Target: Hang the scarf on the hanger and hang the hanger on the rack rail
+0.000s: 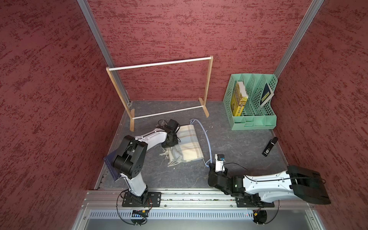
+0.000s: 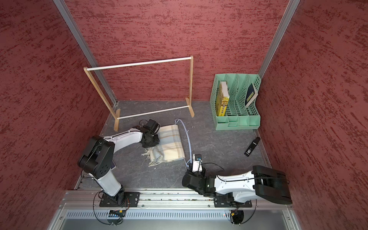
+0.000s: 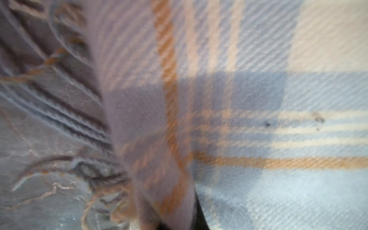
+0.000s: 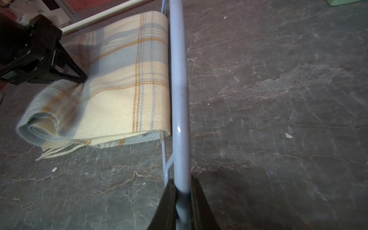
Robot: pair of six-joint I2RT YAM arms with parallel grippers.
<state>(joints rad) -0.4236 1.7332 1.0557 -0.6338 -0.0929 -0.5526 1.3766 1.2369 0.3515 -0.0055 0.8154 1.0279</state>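
Scarf (image 1: pixel 187 143), soft plaid twill folded flat with cream fringe, lies mid-desk (image 1: pixel 229 143) on grey marbled laminate. Its folded edge touches the thin pale-blue hanger (image 1: pixel 209 142) lying alongside. The left pincer (image 1: pixel 171 141) is closed on the cloth's edge. The right pincer (image 4: pixel 182 199) clamps the hanger's near end. A wooden rack (image 1: pixel 159 64) with white rods stands behind. A perforated mint file organiser (image 1: pixel 251 119) holds a yellow book (image 1: pixel 240 103), its print unreadable. A black device (image 1: pixel 269 147) lies well apart.

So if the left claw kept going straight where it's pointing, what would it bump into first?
The scarf. The left claw points down at it, shut on its edge. Just under the cloth is the table, so it likely couldn't go far.
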